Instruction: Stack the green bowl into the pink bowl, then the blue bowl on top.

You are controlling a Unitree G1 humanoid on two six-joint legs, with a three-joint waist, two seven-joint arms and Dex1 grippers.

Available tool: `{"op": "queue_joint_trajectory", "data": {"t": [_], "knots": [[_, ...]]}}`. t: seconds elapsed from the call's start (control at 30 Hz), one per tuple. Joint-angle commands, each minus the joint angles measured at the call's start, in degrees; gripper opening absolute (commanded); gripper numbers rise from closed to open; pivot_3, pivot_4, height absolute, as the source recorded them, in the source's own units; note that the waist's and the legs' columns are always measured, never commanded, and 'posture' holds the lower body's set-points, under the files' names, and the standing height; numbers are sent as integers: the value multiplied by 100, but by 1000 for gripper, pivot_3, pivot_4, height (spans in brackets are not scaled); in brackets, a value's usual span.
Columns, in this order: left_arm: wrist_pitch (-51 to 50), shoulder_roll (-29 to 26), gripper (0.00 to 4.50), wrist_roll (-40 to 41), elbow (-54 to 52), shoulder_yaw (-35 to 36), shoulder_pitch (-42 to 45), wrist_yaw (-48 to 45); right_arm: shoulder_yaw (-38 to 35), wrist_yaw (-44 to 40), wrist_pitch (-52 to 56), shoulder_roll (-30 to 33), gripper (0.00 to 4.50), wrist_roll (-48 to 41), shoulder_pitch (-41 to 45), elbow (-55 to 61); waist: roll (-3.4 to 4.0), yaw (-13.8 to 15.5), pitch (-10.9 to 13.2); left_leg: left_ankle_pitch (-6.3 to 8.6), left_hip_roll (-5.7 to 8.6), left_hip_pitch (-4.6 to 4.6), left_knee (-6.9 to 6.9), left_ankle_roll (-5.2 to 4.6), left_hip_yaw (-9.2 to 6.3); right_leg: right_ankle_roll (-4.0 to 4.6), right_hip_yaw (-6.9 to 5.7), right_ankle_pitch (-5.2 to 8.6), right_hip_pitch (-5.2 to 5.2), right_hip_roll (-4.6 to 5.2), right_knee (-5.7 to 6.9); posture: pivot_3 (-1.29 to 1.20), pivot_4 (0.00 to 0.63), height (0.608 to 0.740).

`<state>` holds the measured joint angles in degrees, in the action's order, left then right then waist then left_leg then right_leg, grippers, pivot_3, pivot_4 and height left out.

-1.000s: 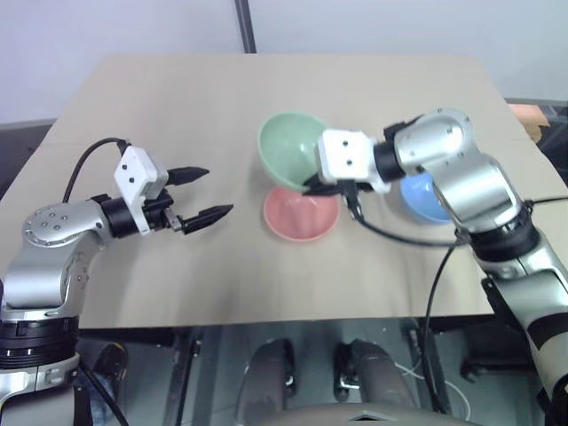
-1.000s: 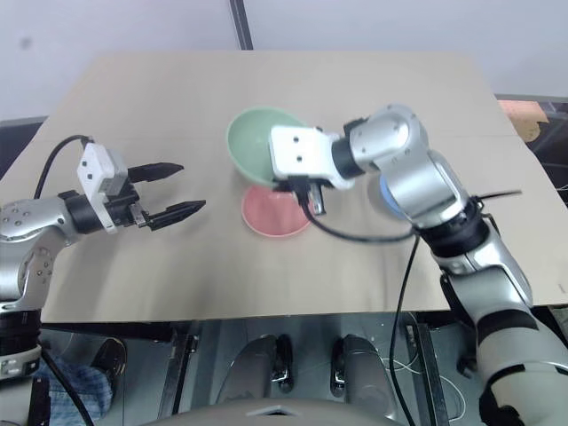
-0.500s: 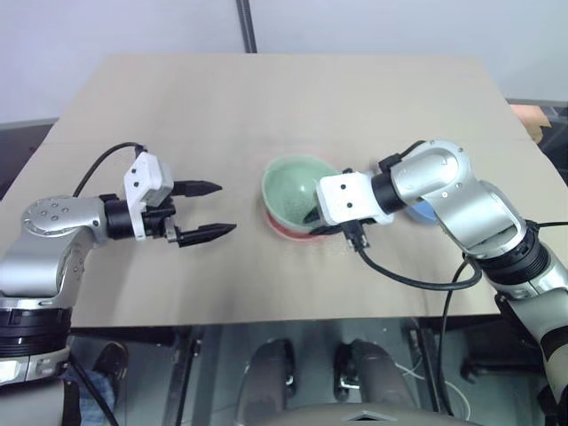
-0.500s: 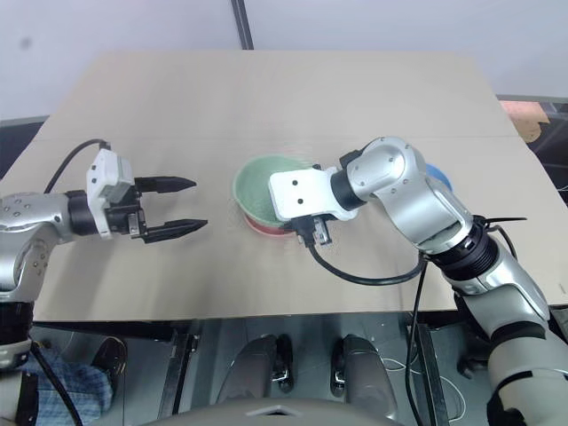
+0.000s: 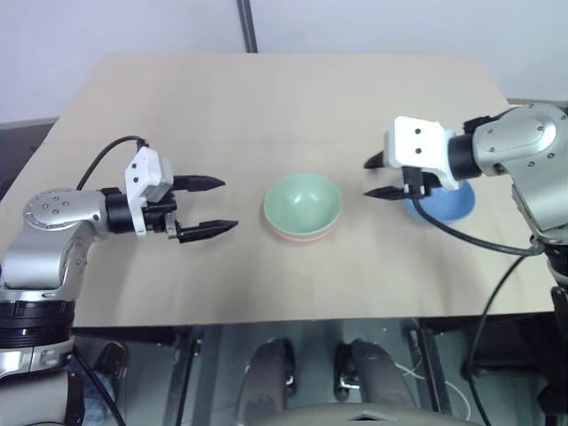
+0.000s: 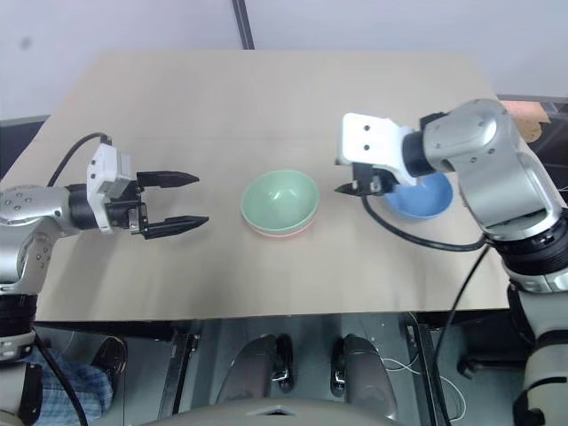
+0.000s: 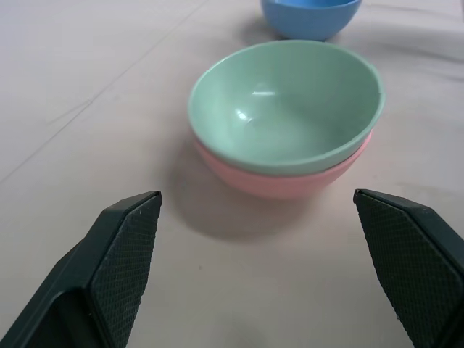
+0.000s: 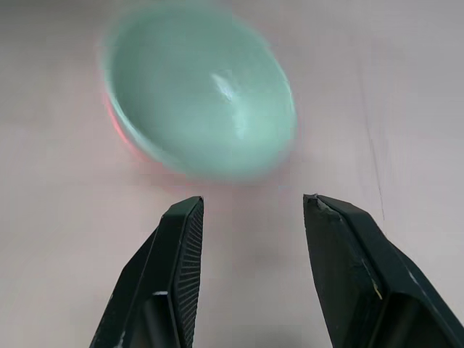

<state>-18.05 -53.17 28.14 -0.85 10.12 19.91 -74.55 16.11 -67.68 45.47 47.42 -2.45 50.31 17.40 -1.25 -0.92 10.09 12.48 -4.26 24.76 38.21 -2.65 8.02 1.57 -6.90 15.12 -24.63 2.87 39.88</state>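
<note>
Right of the middle of the left eye view, we see the blue bowl (image 5: pixel 441 202) sitting on the table (image 5: pixel 293 98), partly hidden behind our right gripper (image 5: pixel 378 177). That gripper is empty, with its two fingers apart, and it hangs just beside the blue bowl, on the side toward the middle of the picture. The green bowl (image 5: pixel 303 203) sits inside the pink bowl (image 5: pixel 302 234) in the middle. Our left gripper (image 5: pixel 211 206) is far over on the left side, wide open and empty, well apart from the blue bowl. So the right arm is much nearer. We think the blue bowl comes next, and the right gripper must turn back toward the right edge to reach it.
</note>
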Motion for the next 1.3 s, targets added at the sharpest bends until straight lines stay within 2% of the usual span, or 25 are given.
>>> {"op": "queue_joint_trajectory", "data": {"t": [0.03,0.2,0.33,0.5,0.83,0.93,1.0,1.07,1.3], "knots": [[234,62,4500,62,98,72,121,-118,-487,672,1129,119,2429,44,-274,389,1,2,1,0,0,1,0,0,1,0,0,0,-2,0,1,0,150,740],[167,365,4500,314,429,95,618,-160,-790,1443,2504,161,2429,-42,-1360,1155,-1,53,-1,0,3,9,1,-1,-5,-1,-3,0,0,3,-4,0,150,740],[231,508,4500,267,762,32,1020,-232,-979,1834,3141,80,2429,-236,-1599,1421,-1,26,1,1,5,8,4,-2,-4,-6,-1,2,-1,3,-4,0,150,740],[356,615,4500,205,977,-60,1276,-377,-1035,2191,3242,142,2429,-395,-1808,1450,-1,12,0,0,0,3,2,-1,-4,-7,2,3,0,-7,-3,0,150,740],[308,690,4500,248,999,-72,1438,-427,-765,2622,2595,271,2429,-479,-2257,932,-3,22,0,0,3,5,2,-1,-4,-7,3,3,1,-6,-4,0,150,740],[306,655,4500,248,1003,-37,1436,-449,-687,2679,2346,289,1671,-479,-2303,796,-3,17,0,0,3,5,2,-1,-2,-7,5,3,0,-6,-5,0,150,740],[317,623,4500,236,997,-17,1404,-457,-643,2681,2258,301,621,-503,-2308,768,-3,16,0,0,2,4,2,-1,-2,-7,5,3,0,-7,-4,0,150,740],[323,604,4500,238,978,11,1356,-457,-605,2677,2209,299,129,-533,-2302,758,-9,17,-4,0,2,4,3,-1,-2,-7,5,3,1,-8,-4,0,150,740],[325,567,4500,254,905,63,1212,-438,-464,2589,2074,371,129,-599,-2055,804,-10,8,-5,0,1,2,3,-1,-2,-7,6,3,2,-8,-4,0,150,740]]}}
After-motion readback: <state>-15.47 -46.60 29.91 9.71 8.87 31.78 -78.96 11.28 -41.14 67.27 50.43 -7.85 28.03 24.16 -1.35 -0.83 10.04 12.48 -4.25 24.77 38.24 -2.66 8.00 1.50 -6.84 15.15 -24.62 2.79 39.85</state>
